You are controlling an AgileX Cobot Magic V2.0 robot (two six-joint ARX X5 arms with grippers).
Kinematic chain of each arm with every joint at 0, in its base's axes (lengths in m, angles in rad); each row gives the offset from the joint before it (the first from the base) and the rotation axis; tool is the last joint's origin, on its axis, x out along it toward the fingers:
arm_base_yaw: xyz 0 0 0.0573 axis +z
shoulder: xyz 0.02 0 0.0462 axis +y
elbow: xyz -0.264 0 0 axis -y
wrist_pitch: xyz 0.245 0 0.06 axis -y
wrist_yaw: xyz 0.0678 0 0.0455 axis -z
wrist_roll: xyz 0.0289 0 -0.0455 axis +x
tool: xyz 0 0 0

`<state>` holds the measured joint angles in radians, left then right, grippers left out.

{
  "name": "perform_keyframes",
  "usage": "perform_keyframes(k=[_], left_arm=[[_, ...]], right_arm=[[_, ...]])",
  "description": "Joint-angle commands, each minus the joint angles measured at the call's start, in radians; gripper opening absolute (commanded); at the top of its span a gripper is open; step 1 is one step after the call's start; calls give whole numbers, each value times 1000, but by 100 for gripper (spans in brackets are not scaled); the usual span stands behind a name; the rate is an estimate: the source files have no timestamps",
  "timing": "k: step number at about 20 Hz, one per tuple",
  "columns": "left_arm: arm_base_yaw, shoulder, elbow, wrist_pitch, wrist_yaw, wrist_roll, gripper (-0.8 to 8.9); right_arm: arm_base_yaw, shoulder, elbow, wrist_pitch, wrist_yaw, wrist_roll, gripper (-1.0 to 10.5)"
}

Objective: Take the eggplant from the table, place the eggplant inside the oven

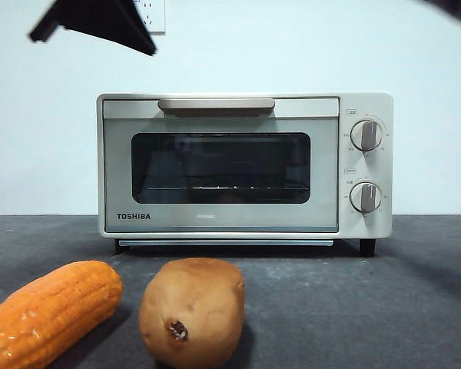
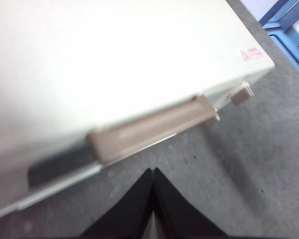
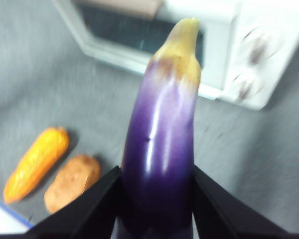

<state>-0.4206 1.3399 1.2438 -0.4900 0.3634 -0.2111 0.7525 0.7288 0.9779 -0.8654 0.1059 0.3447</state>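
The eggplant (image 3: pixel 162 149) sits clamped between the two black jaws of the right gripper (image 3: pixel 157 199), its broad purple end down between them and its pale yellow-green tip pointing away toward the oven (image 3: pixel 229 55). It is lifted clear of the worktop (image 3: pixel 249 164), above the ground in front of the oven, whose door is closed. In the right wrist view the corn cob (image 3: pixel 36 163) and the potato (image 3: pixel 72 182) lie side by side on the worktop below, apart from the eggplant.

The left gripper (image 2: pixel 153 199) has its jaws pressed together with nothing between them. It hangs over the worktop (image 2: pixel 249 164) just in front of the oven (image 2: pixel 114 59), near the beige bar handle (image 2: pixel 149 129); this view is blurred.

In the front view the oven (image 1: pixel 223 165) stands at the far middle of the worktop (image 1: pixel 353 307), door shut, with the corn cob (image 1: pixel 50 311) at near left and the potato (image 1: pixel 192 311) just to its right. A black arm part (image 1: pixel 100 23) shows at the top left corner, and part of the eggplant at the top right
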Motion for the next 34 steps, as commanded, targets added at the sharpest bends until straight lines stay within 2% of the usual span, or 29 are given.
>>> perform_keyframes(k=[1, 7, 12, 19, 26, 34], left_arm=[[-31, 106, 100, 3, -37, 54, 4], [-76, 300, 242, -27, -61, 99, 4], [-92, 341, 248, -73, -61, 112, 4], [-143, 340, 251, -298, -56, 148, 4], [-227, 340, 253, -474, -55, 193, 4], [-233, 309, 253, -486, -56, 206, 4]], right_arm=[[8, -58, 19, -5, 52, -10, 152], [8, -170, 19, -49, 161, -9, 152], [8, -182, 19, -55, 166, -9, 152], [9, -173, 19, 23, 163, -18, 152], [10, -98, 19, 71, 93, -57, 152], [10, 13, 19, 90, -9, -129, 152]])
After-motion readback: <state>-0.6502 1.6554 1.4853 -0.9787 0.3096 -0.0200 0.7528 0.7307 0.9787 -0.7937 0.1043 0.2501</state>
